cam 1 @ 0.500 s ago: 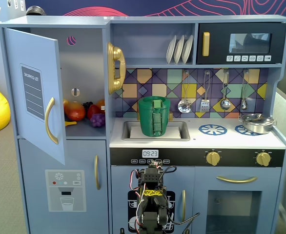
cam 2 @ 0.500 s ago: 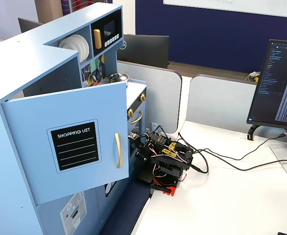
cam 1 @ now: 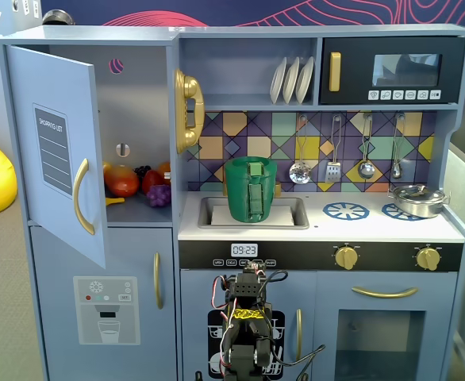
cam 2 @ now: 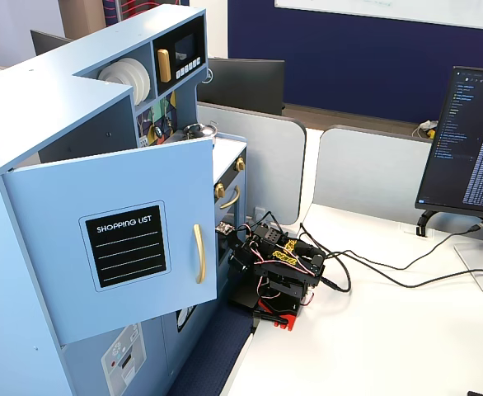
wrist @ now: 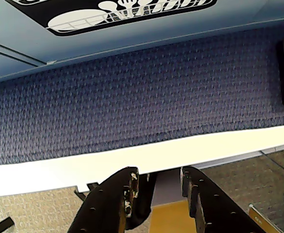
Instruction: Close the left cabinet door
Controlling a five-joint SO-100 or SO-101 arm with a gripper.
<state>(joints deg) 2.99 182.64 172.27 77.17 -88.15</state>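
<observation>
The left cabinet door [cam 1: 54,151] is light blue with a black "SHOPPING LIST" panel and a curved gold handle [cam 1: 82,197]. It stands swung wide open at the kitchen's upper left, and also shows in the other fixed view [cam 2: 122,247]. My arm [cam 1: 247,333] sits folded low in front of the kitchen's middle, far below and to the right of the door; it also shows beside the kitchen [cam 2: 279,268]. In the wrist view my gripper [wrist: 159,174] has its black fingers [wrist: 113,194] apart with nothing between them, pointing at a blue mat and a white table edge.
Toy fruit [cam 1: 137,182] lies on the open cabinet's shelf. A gold phone [cam 1: 189,111], a green basket [cam 1: 252,189] in the sink and a pot [cam 1: 417,200] sit to the right. The water-dispenser door [cam 1: 105,309] is below. A monitor [cam 2: 472,140] and cables [cam 2: 373,268] are on the white desk.
</observation>
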